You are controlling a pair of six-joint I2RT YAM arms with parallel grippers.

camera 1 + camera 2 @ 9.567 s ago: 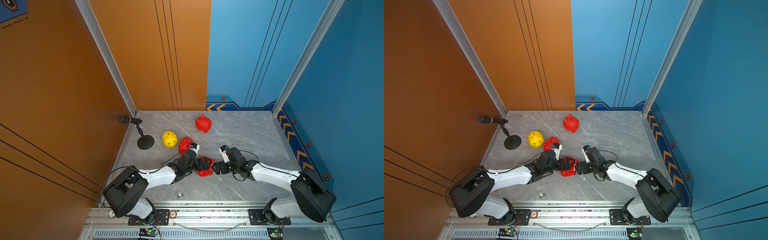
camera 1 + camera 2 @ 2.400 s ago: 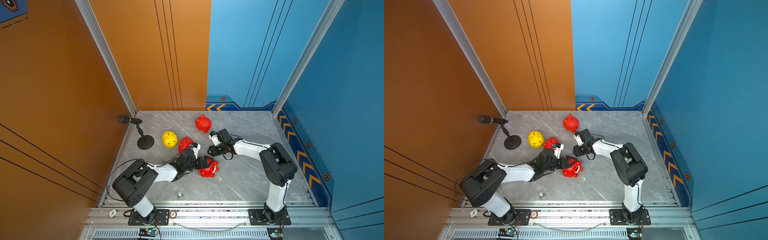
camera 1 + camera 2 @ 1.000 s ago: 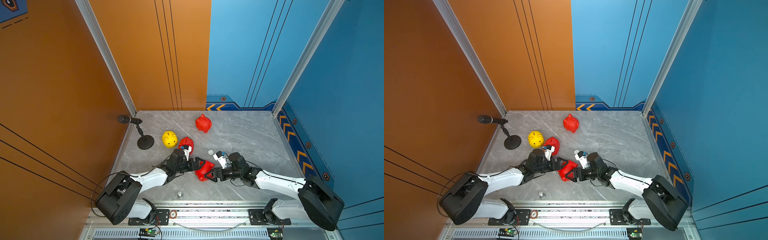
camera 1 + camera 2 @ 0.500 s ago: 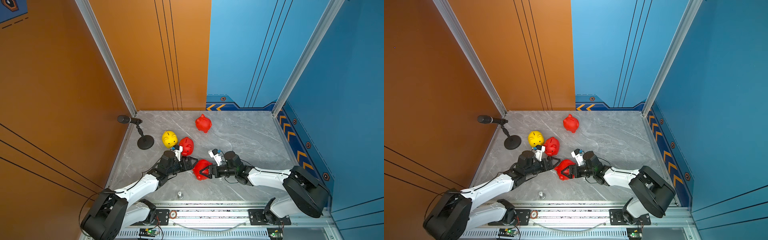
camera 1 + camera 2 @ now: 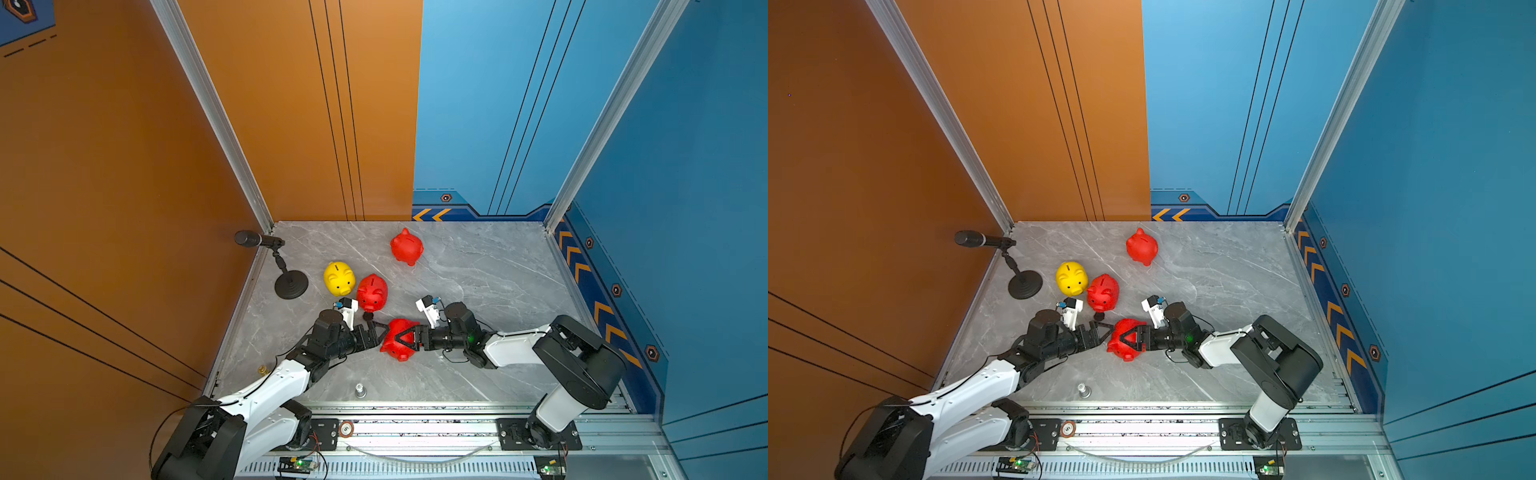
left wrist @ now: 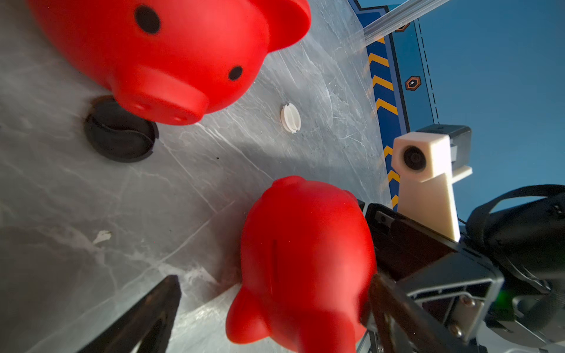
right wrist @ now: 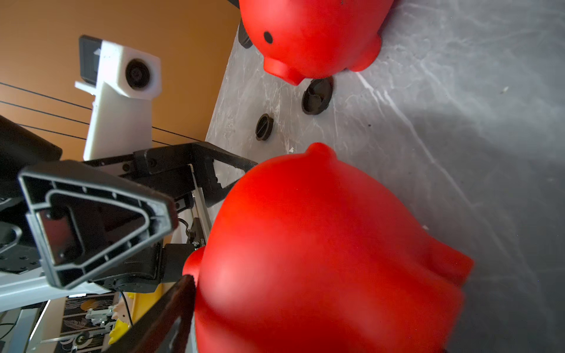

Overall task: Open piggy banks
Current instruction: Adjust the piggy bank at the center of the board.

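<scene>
The red piggy bank [image 5: 397,353] lies lower centre of frame on the counter [image 5: 478,270], straddled by the right pincer [image 5: 402,337]; a firm pinch cannot be confirmed. The left pincer [image 5: 378,332] is spread, empty, just beside. Recommended: grip secured before opening is attempted.

Read as a clock with 6 at the robot's edge, the table holds four piggy banks: three red and one yellow. The far red piggy bank [image 5: 406,246] is at 12 o'clock, the middle red piggy bank [image 5: 372,292] just toward 10 from the centre, the near red piggy bank [image 5: 392,347] just toward 6, and the yellow piggy bank [image 5: 339,277] further out at 10. The wrist views show three loose plugs: a black plug disc [image 7: 317,96], a second black plug disc [image 7: 264,126] and one white plug disc [image 6: 290,117]. There is also one microphone stand [image 5: 277,259] near 9, one metal knob [image 5: 359,390] near 6, and two arms: the left arm [image 5: 270,386] from 7 and the right arm [image 5: 511,345] from 5.
</scene>
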